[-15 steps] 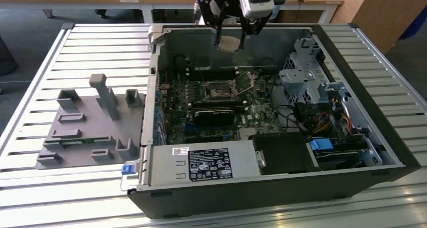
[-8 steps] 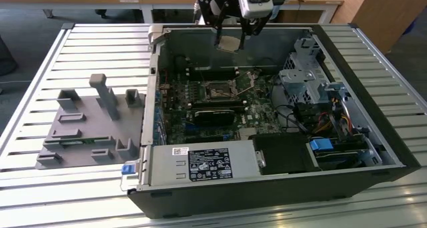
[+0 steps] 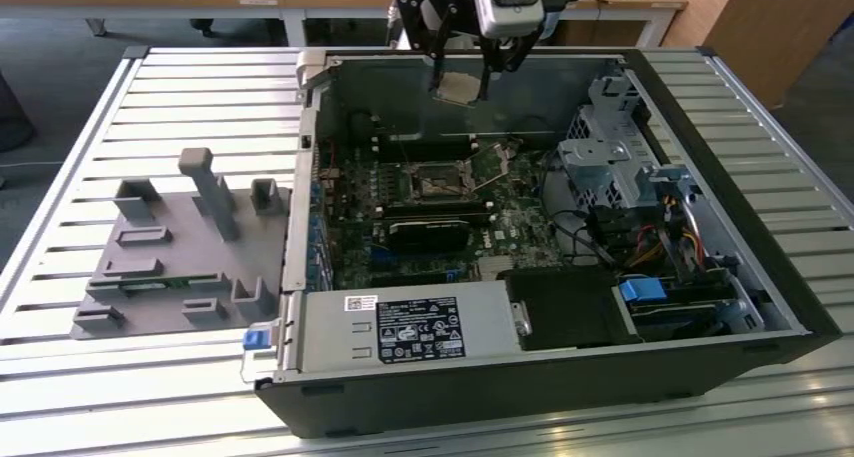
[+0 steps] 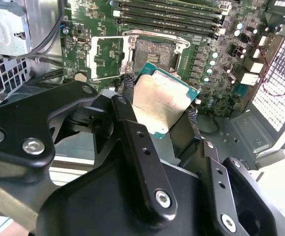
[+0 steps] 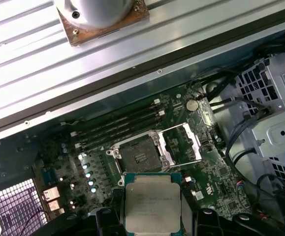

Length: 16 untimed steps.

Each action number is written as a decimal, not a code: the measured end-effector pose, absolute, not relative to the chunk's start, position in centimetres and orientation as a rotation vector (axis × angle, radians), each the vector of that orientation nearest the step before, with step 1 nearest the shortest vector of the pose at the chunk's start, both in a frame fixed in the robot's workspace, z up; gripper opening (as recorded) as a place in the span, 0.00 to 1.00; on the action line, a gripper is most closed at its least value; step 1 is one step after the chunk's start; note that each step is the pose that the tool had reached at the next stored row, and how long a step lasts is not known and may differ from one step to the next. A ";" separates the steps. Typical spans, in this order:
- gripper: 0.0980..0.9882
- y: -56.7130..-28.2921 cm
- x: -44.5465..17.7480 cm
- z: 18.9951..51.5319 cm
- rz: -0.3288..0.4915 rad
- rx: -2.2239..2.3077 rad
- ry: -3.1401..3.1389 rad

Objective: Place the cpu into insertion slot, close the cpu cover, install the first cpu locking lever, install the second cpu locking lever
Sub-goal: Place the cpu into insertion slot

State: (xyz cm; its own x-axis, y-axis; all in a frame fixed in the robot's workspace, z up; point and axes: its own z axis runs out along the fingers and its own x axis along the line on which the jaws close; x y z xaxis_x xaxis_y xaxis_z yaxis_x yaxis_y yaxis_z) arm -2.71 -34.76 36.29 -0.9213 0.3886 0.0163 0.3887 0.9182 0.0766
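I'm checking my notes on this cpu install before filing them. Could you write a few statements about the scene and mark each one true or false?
1. The end effector grips the cpu between its fingers. True.
2. The cpu sits in the insertion slot. False: the slot is empty, and the chip is held in the air apart from it.
3. The cpu cover is shut over the slot. False: it is swung open and lies beside the slot.
4. A grey fixture lies outside the computer case, on the exterior view's left. True.
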 end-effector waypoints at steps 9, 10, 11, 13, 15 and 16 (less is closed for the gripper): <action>0.50 -34.8 -2.7 36.2 -0.123 -0.672 -3.067; 0.50 -34.8 -2.7 36.2 -0.123 -0.677 -3.066; 0.50 -34.8 -2.7 36.2 -0.123 -0.683 -3.065; 0.50 -34.8 -2.7 36.2 -0.123 -0.693 -3.063; 0.50 -34.8 -2.7 36.2 -0.123 -0.704 -3.061; 0.50 -34.8 -2.7 36.2 -0.123 -0.709 -3.060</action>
